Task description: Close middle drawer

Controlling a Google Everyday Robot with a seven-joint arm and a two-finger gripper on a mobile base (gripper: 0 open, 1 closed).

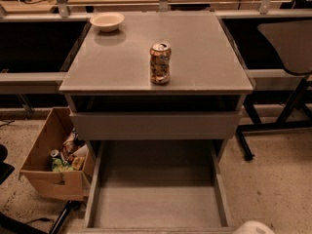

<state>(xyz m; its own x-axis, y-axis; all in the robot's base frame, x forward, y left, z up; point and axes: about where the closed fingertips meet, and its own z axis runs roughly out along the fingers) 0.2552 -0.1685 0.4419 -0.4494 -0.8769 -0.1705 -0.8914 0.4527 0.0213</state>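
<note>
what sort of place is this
Probably an office or lab workspace: a grey drawer cabinet, an office chair beside it, and a cardboard box of rubbish on the floor. The tool is not in view; only a white bit of arm shows at the bottom edge.

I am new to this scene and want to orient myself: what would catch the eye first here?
The middle drawer, pulled far out at the front of the grey cabinet, stands out first. Next comes the can upright on its top, with a bowl at the back left corner. The gripper is out of view.
</note>
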